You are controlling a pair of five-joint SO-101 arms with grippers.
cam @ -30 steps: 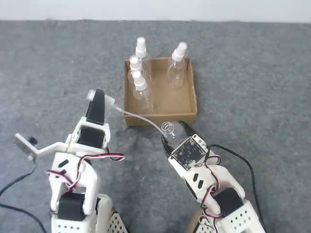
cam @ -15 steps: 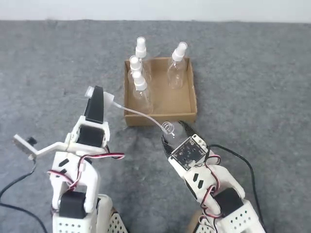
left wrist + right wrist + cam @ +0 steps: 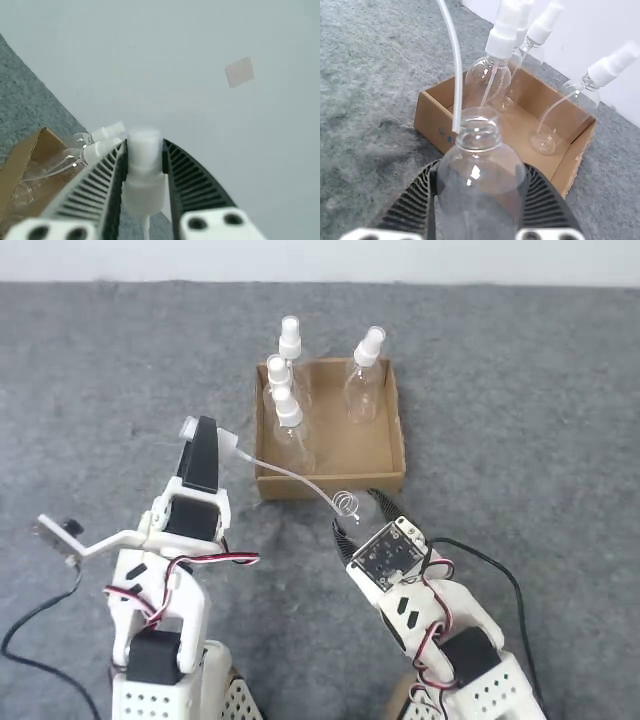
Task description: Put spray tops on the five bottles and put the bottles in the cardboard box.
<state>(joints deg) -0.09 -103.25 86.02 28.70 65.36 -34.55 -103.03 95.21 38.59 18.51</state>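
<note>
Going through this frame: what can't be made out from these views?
- Right wrist view: whether the tube tip is inside the bottle; it ends against the neck, depth unclear.
- Right wrist view: the bottle's base, cut off by the edge below the right gripper.
- Left wrist view: the tube under the spray top, cut off by the edge, in the left gripper.

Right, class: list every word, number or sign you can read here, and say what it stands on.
No text is readable.
Cardboard box: small blue print on its outer wall, too small to read.
Circuit board on a wrist: marks too small to read.
</note>
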